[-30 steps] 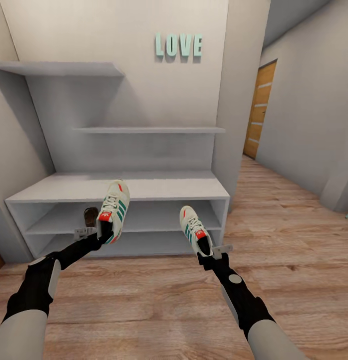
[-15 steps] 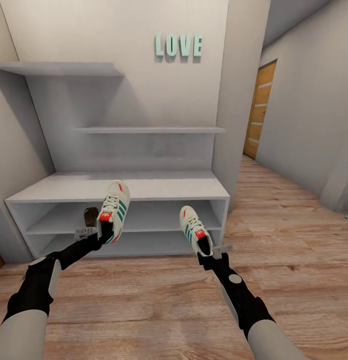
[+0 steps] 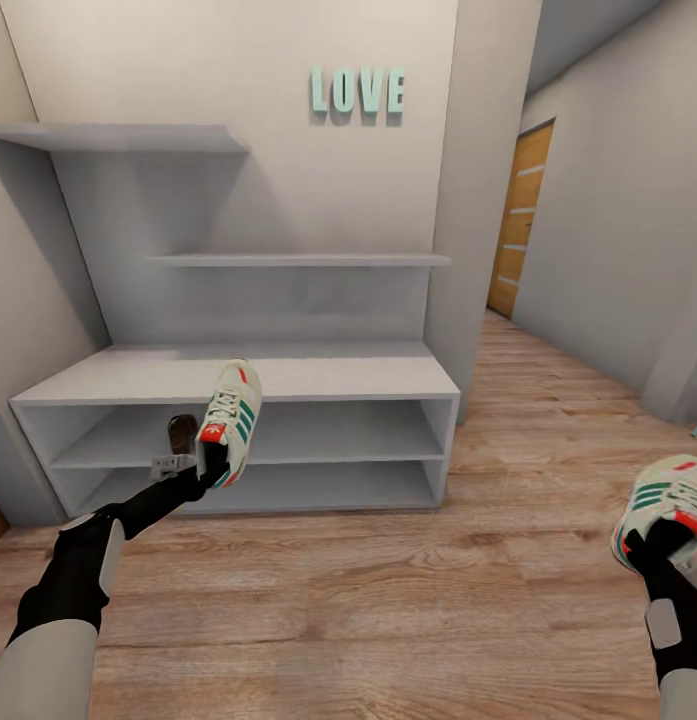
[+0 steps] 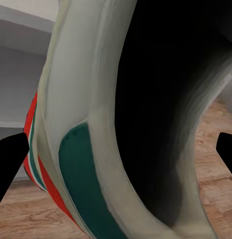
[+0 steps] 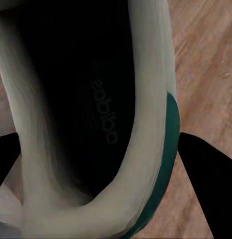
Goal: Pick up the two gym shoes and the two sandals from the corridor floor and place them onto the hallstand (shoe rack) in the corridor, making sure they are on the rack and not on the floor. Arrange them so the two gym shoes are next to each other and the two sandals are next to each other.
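Gym shoes both airborne | left gripper (image 3: 203,465) clamps one sneaker (image 3: 228,420) before the hallstand (image 3: 238,380) | right gripper (image 3: 653,545) pinches the other sneaker (image 3: 660,505) far right of it | risk: heel-rim grips, probably shallow, slipping floorward.

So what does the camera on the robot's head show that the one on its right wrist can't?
Head view alone: the hallstand with its LOVE letters, a brown sandal on its shelf, a wooden door, and the left hand holding the other gym shoe. Right wrist view alone: the inside of its gym shoe, with faint lettering on the insole. Both share that shoe, held by the right hand, and the corridor floor.
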Robot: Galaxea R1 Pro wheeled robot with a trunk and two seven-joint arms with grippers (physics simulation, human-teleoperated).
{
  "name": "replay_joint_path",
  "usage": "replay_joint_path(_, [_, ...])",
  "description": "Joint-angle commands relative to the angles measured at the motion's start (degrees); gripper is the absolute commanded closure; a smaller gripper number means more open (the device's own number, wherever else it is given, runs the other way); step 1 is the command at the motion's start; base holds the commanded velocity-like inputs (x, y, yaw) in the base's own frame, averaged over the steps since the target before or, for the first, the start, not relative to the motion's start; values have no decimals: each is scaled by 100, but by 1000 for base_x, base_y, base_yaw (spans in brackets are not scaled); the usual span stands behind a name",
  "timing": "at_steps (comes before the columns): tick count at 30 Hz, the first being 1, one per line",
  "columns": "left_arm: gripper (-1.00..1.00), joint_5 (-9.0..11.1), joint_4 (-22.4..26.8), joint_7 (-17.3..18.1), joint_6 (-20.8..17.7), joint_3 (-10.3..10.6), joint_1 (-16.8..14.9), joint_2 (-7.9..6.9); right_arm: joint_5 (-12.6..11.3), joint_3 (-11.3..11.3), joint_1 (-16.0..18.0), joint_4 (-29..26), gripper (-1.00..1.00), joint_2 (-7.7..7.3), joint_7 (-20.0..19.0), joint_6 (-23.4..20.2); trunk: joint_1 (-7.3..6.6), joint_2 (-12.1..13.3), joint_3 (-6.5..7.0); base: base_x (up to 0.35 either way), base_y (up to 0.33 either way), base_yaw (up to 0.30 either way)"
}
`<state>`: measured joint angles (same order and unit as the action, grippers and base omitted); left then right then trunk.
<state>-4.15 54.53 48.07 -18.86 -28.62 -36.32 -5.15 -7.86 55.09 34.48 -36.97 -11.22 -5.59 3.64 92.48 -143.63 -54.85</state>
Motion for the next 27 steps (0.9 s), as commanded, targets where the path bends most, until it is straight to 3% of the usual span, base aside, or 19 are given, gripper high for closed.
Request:
replay_joint_path(1, [100,-44,5,39,-32,-21,-7,5,-67,127,6,15,100,-227,-55,11,-1,-2,-6,0,0,0])
replay_joint_path(2, [100,-48,5,33,-31,-21,-7,5,-73,222,6,23,100,-515,-55,-12,-1,-2,-6,0,0,0])
replay_joint_path(3, [100,-52,5,30,-31,-21,-7,5,-75,260,6,28,100,-659,-56,-39,-1,-2,-6,0,0,0])
replay_joint_path(4, [100,-58,5,21,-27,-21,-7,5,-78,319,6,39,100,-937,-53,-139,-1,-2,-6,0,0,0])
replay_joint_path(5, [100,-62,5,17,-26,-21,-7,5,-79,340,6,43,100,-1072,-52,-213,-1,-2,-6,0,0,0])
replay_joint_path(8, [100,-76,5,0,-24,-21,-7,5,-80,407,6,58,100,-1841,-49,-944,-1,-2,-6,0,0,0])
replay_joint_path(9, [100,-80,5,-6,-26,-21,-7,5,-79,412,6,60,100,-1973,-48,-1096,-1,-2,-6,0,0,0])
replay_joint_path(11, [100,-89,5,-12,-33,-18,-7,5,-77,419,6,68,100,-2462,-48,-1724,-1,-2,-6,0,0,0])
replay_joint_path(13, [100,-96,2,-15,-43,-10,-7,5,-62,422,6,70,100,-2769,-48,-2205,-1,-2,-6,0,0,0])
replay_joint_path(18, [100,-251,-330,-37,-86,-15,-7,-8,-17,396,6,-17,100,-2947,-47,-2600,-1,-2,-6,0,0,0])
replay_joint_path(19, [100,-610,-605,-435,-90,-16,-7,-12,-11,390,6,-42,100,-2974,-47,-2645,-1,-2,-6,0,0,0])
replay_joint_path(20, [100,-662,-647,-538,-91,-18,-7,-12,-9,390,6,-44,100,-2974,-47,-2646,-1,-2,-6,0,0,0])
replay_joint_path(27, [100,-752,-1072,-718,-97,-15,-7,-12,4,382,6,-47,100,-2976,-47,-2649,-1,-2,-6,-6,-8,0])
